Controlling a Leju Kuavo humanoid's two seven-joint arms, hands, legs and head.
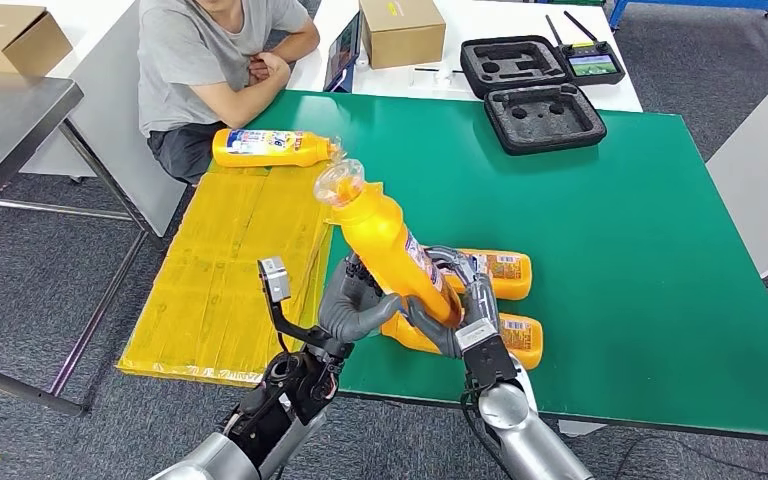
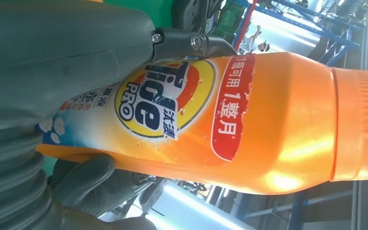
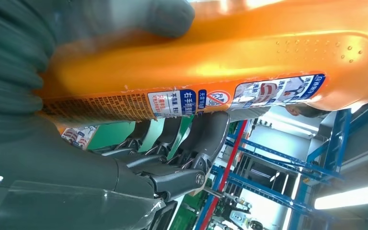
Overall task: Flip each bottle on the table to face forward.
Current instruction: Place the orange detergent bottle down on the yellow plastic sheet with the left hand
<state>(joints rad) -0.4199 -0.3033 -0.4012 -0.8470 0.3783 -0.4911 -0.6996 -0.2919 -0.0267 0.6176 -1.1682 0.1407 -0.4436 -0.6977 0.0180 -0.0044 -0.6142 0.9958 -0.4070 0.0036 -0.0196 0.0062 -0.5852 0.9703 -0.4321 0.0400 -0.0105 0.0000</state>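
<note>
While both the left hand (image 1: 352,305) and right hand (image 1: 465,310) grip one raised bottle (image 1: 385,240), three bottles (image 1: 275,148) lie flat.

I see an orange bottle (image 1: 385,240) with a blue, white and red label, gripped by my grey left robot hand (image 1: 355,305) and grey right robot hand (image 1: 465,315), above a green desk (image 1: 640,250) and yellow sheet (image 1: 230,270); black foam cases (image 1: 530,90) lie beyond.

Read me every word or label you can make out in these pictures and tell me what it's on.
"Tide PRO" and "汰渍": round logo on the lifted orange plastic detergent bottle.
"1整月": red banner on that bottle.
Back-label print on that bottle: too small.
Label on the lying orange bottle by the person: blurred.
</note>
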